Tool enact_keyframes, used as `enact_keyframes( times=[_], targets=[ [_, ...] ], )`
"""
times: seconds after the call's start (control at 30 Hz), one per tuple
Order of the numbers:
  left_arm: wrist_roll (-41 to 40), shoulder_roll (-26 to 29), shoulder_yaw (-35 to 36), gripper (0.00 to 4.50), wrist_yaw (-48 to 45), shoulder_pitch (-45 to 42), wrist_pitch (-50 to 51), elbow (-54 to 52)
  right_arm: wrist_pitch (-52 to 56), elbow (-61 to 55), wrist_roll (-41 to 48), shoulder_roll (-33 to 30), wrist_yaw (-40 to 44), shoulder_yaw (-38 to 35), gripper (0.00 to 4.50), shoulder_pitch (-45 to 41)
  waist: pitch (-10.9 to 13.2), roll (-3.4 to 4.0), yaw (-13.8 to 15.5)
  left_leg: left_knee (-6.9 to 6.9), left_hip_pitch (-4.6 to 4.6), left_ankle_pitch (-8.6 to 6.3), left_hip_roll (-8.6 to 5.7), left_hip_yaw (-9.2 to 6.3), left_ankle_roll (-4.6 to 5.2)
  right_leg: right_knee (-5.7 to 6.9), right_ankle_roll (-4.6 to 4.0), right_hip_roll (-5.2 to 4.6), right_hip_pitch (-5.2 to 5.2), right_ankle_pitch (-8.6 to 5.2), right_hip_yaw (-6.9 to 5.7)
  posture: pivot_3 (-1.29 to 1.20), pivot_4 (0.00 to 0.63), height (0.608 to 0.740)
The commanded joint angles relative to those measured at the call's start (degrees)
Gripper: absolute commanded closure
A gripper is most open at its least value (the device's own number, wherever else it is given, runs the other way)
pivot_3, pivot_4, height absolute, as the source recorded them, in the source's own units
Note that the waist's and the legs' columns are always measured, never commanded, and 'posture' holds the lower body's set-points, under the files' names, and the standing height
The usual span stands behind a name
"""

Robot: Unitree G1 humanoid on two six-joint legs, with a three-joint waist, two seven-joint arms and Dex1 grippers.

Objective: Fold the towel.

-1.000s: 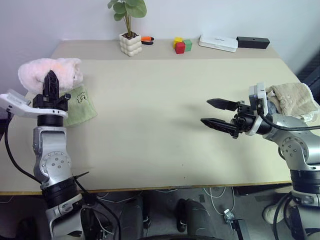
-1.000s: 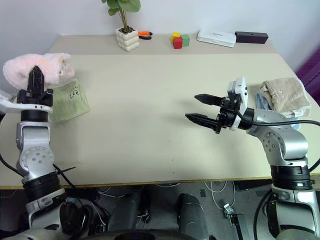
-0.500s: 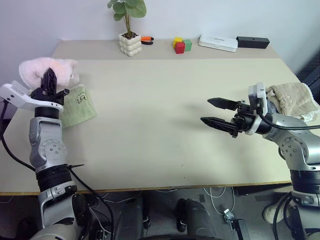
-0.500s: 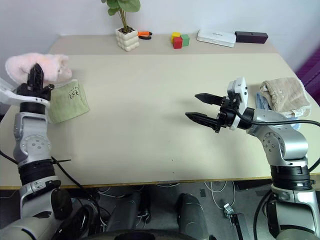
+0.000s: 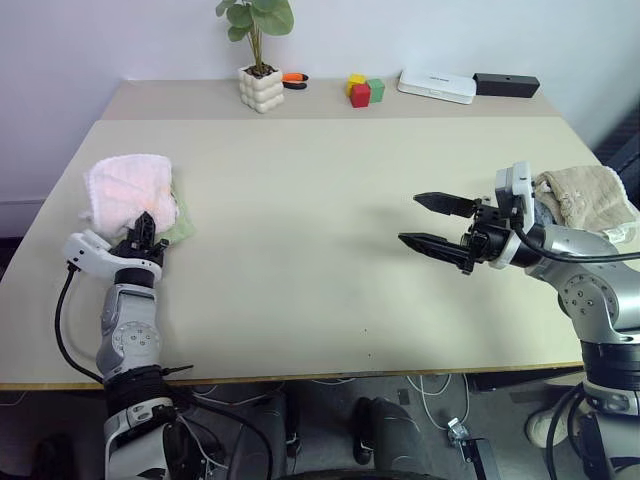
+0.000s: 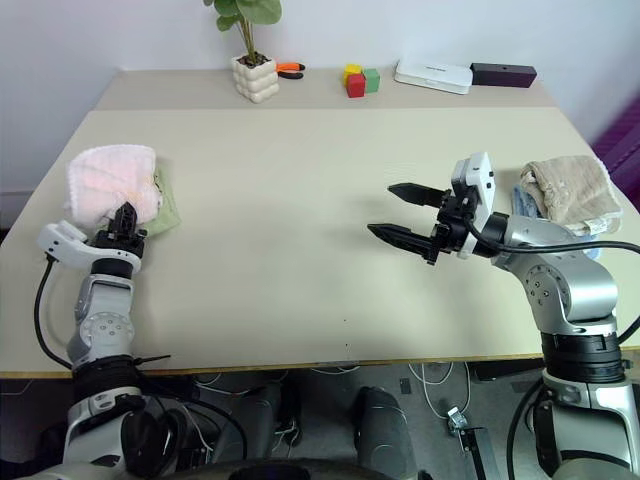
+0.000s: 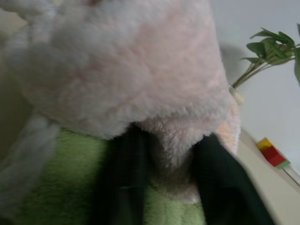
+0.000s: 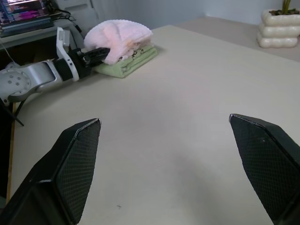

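Pink towel (image 5: 127, 186) folded atop green cloth (image 5: 180, 226); left hand (image 5: 143, 226) part-open astride towel edge; right hand (image 5: 431, 222) wide apart, empty.

Wide open room across the middle of the smooth beige table (image 5: 300, 220). Blocked at 9 o'clock by the fluffy pale pink towel (image 5: 125, 185), at 3 o'clock by the crumpled beige cloth (image 5: 585, 195).

I see a big beige worktop (image 5: 320, 240). At its far edge stand a white pot with a green plant (image 5: 259, 82), an orange tool (image 5: 294, 78), some red, yellow and green blocks (image 5: 364, 91), a flat white box (image 5: 436, 86) and a black bar (image 5: 506, 85). On my left lies a small green towel (image 6: 168, 208) with the pink towel (image 5: 125, 187) on top. On my right lies a beige cloth (image 5: 585, 196).
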Motion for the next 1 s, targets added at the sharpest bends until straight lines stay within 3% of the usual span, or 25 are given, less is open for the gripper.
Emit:
enact_keyframes(
  times=[0.03, 0.1, 0.13, 0.37, 0.6, 0.77, 0.87, 1.0],
  targets=[
    [-1.40, 0.61, -0.74, 1.15, -1.53, 1.32, 1.44, -5.93, -1.50, -0.68, -0.03, 0.03, 0.37, -0.97, 0.00, -1.52, 0.00, 0.00, -0.03, 0.00, 0.00, 0.00, 0.00, 0.01, 0.00, 0.00, 0.00, 0.00, 0.00, 0.00, 0.00, 0.00, 0.150, 0.740],
    [-2.21, 0.50, -1.08, 0.20, -1.32, 2.95, 3.10, -9.11, -1.77, -0.26, -0.20, 0.11, 0.62, -0.75, 0.00, -1.59, 0.00, 0.00, -0.01, -0.01, 0.00, 0.00, 0.01, 0.00, 0.00, 0.02, 0.00, 0.01, -0.01, 0.00, 0.00, 0.00, 0.150, 0.740],
    [-2.87, 0.52, -1.10, 0.07, -1.13, 3.94, 4.08, -11.02, -1.87, -0.11, -0.25, 0.14, 0.72, -0.64, 0.00, -1.65, 0.00, 0.00, -0.05, -0.01, 0.00, 0.00, 0.01, 0.00, 0.00, 0.01, 0.00, 0.00, -0.01, 0.00, 0.00, 0.00, 0.150, 0.740],
    [-7.78, -1.33, -3.04, 0.07, -0.66, 13.40, 9.11, -24.81, -1.83, 0.94, 1.13, 0.76, 1.42, -1.27, 0.00, -1.81, 0.00, 0.01, 0.07, -0.02, 0.00, -0.06, 0.02, 0.00, -0.11, 0.00, -0.16, 0.00, -0.02, -0.09, 0.00, 0.00, 0.150, 0.740],
    [-7.63, -4.98, -6.59, 0.07, 4.20, 13.92, 10.29, -30.20, 0.49, 0.31, 4.44, 0.92, 2.68, -1.79, 0.00, -2.95, 0.00, 0.00, 0.04, -0.01, -0.01, -0.09, 0.01, -0.01, -0.14, -0.10, -0.25, -0.01, 0.02, -0.07, 0.00, 0.00, 0.150, 0.740],
    [-5.03, -3.50, -14.45, 0.07, 0.43, 15.74, 13.61, -31.77, 0.53, -0.87, 4.76, -0.18, 3.06, -2.47, 0.00, -1.69, 0.00, 0.01, 0.11, -0.03, -0.01, -0.08, 0.01, 0.00, -0.12, -0.10, -0.24, 0.01, 0.00, -0.07, 0.00, 0.00, 0.150, 0.740],
    [2.19, 2.04, -21.79, 0.07, -7.41, 16.06, 12.74, -30.77, 1.21, -1.84, 5.36, -0.50, 2.84, -3.05, 0.00, -0.68, 0.00, 0.01, 0.12, -0.03, -0.02, -0.10, 0.01, 0.01, -0.15, -0.10, -0.25, 0.01, -0.01, -0.07, 0.00, 0.00, 0.150, 0.740],
    [3.29, 8.07, -24.20, 0.07, -15.41, 10.08, 12.72, -29.19, 0.81, -0.94, 5.12, -1.53, 4.64, -3.35, 0.00, 0.08, 0.00, 0.04, 0.11, -0.04, -0.03, -0.10, 0.04, 0.01, -0.19, -0.11, -0.29, 0.02, -0.14, -0.07, -0.01, 0.00, 0.150, 0.740]
  ],
)
